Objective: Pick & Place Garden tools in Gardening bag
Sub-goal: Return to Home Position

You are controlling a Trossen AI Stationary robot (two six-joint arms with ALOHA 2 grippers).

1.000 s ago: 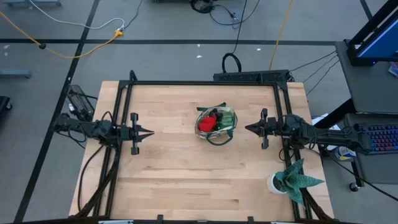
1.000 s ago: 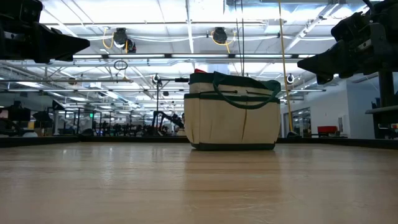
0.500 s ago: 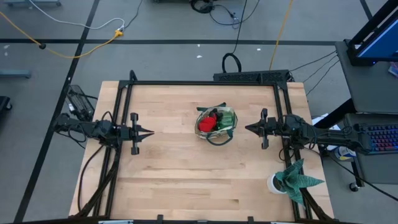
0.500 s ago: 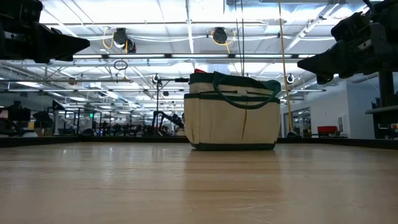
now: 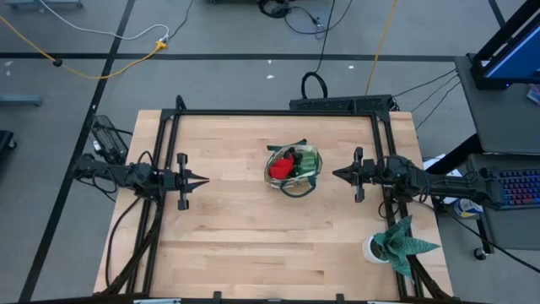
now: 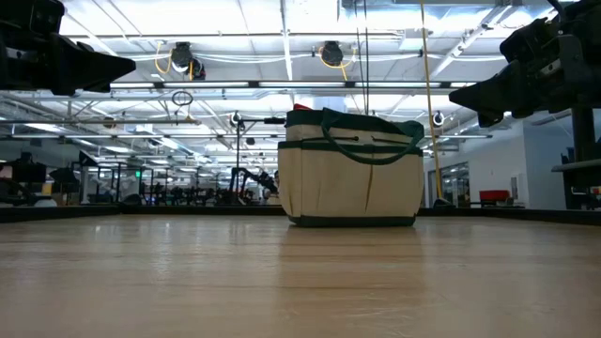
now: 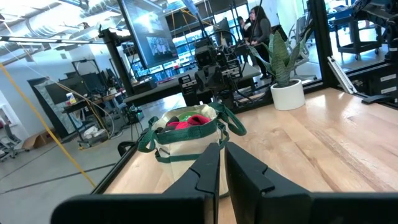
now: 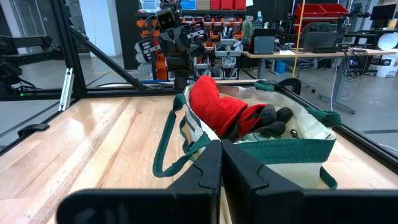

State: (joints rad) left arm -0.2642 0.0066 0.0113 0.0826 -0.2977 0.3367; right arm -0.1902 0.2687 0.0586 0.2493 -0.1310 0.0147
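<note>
We note the gardening bag (image 5: pixel 293 169) upright in the middle of the table (image 5: pixel 253 245), with the red glove (image 5: pixel 280 168) poking from its mouth. The left gripper (image 5: pixel 205 180) and right gripper (image 5: pixel 335 174) hang on opposite sides of it, both pointing at it, fingers pinched together on nothing. The right one is nearer, and we judge that nothing is left to pick.
</note>
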